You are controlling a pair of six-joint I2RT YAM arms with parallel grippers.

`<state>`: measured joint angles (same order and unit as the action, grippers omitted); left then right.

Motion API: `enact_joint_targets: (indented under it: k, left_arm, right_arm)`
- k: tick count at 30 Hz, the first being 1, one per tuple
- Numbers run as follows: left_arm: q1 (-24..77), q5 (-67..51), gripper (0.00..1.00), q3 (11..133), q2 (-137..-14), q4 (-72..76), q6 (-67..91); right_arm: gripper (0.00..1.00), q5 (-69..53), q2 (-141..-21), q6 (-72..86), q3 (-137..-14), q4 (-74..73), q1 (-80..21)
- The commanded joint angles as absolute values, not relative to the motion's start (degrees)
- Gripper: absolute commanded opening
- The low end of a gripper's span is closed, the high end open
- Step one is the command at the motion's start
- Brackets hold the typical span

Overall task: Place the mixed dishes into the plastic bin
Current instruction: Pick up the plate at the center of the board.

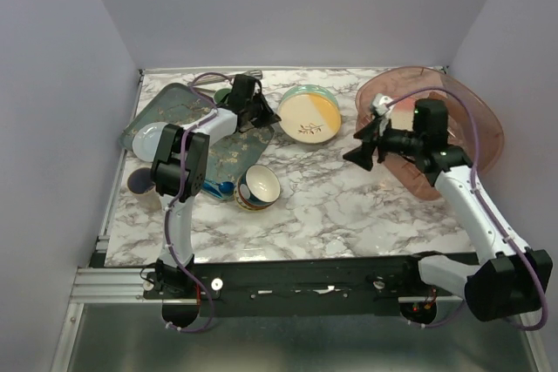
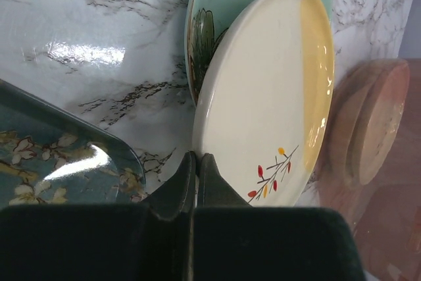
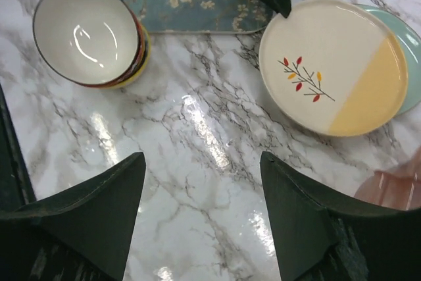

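Closest to the lens in the overhead view ran the black rail (image 1: 305, 287) that carried both arm bases, at the near edge of the marble table (image 1: 349, 206). At far left the dark-green floral tray (image 1: 179, 104) lay flat on the table, with a pale round dish (image 1: 148, 137) at its near-left corner.

The left arm stretched across the tray, and the left gripper (image 1: 266, 118) sat past its right end. In the left wrist view its fingers (image 2: 187, 179) were pressed fully together with nothing between them. Their tips were right at the rim of the yellow-and-cream plate (image 2: 270, 97); whether they touched it I could not tell.

Nearer the rail, the blue-yellow bowl (image 1: 257, 187) stood just beside the tray's near edge, its cream inside showing.

The yellow-and-cream plate lay toward the back of the table on top of the mint green plate (image 1: 293, 93), which showed only along its far edge.

Right of the plates, the right gripper (image 1: 357, 147) hung above bare marble, its fingers (image 3: 99, 215) spread wide and holding nothing.

At far right the plastic bin (image 1: 493, 124) sat in the back corner, well apart from the bowl and near the stacked plates.
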<state>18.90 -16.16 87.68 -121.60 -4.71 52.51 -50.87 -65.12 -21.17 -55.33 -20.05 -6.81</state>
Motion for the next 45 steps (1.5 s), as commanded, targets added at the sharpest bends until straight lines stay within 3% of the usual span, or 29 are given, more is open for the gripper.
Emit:
enact_joint_targets:
  k: [1,12,21,28,30,35,45]
  left_arm:
    - [18.4,-20.7,0.00,88.2,-116.9,1.1,55.2]
    - [17.7,-23.2,0.00,86.8,-115.8,1.8,57.1]
    - [17.1,-25.2,0.00,85.3,-114.9,2.9,58.5]
    - [17.1,-26.5,0.00,84.7,-114.4,3.8,59.6]
    - [17.0,-26.5,0.00,84.2,-113.9,4.0,59.7]
    - [16.5,-27.0,0.00,83.1,-113.1,4.7,60.5]
    - [16.3,-27.3,0.00,80.2,-110.0,6.7,61.8]
  right_arm:
    - [0.78,-31.8,-70.6,-41.5,-57.6,-22.0,-20.1]
    - [0.79,7.0,-94.0,-57.7,-59.4,0.1,-37.7]
    - [0.77,18.2,-107.6,-63.4,-61.5,20.2,-40.7]
    - [0.74,20.3,-113.9,-66.2,-62.7,26.3,-40.8]
    - [0.68,20.8,-115.0,-66.4,-62.8,27.9,-40.8]
    - [0.41,20.7,-115.1,-66.6,-62.0,29.2,-40.8]
    - [0.07,20.5,-112.1,-70.0,-58.3,38.7,-40.8]
